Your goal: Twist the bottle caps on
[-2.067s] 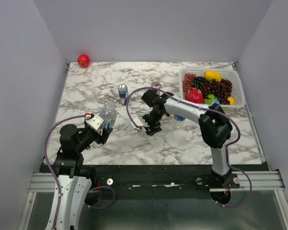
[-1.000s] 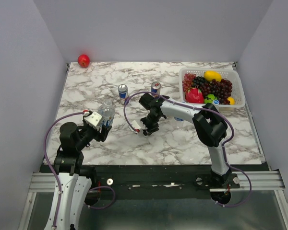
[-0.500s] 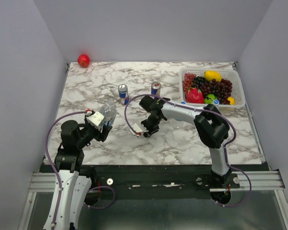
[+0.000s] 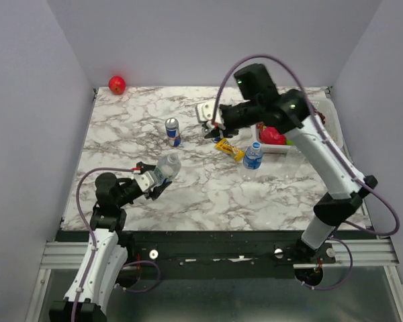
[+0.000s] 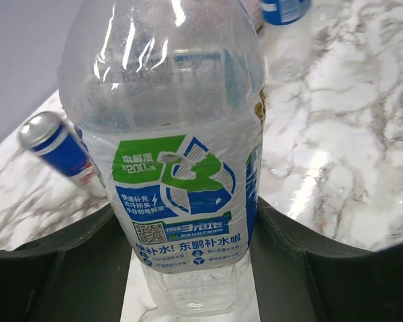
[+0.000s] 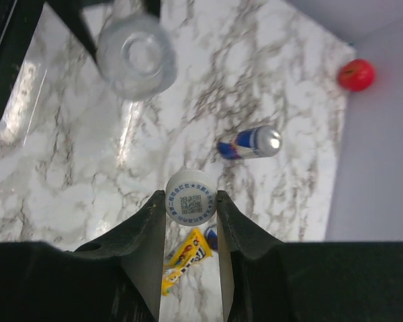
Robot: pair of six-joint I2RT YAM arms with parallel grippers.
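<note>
Right tool (image 6: 191, 201) pinches a cap (image 6: 191, 206) — left tool (image 5: 186, 209) grips a bottle (image 5: 168, 121).
Bottle's top runs off the left wrist view — unseen there.

This was a robotics lab test cell. A left arm (image 4: 94, 258) and a right arm (image 4: 329, 157) stood bolted to an aluminium rail (image 4: 369, 253) at the near edge of a marble-patterned table (image 4: 289, 194), with purple cables (image 4: 255, 57) looping off them. Plain grey walls (image 4: 208, 40) boxed the table in on three sides. On it sat staged props: bottles (image 4: 253, 155), two cans (image 4: 172, 131), an apple (image 4: 117, 84) and a snack bar (image 4: 230, 150).
</note>
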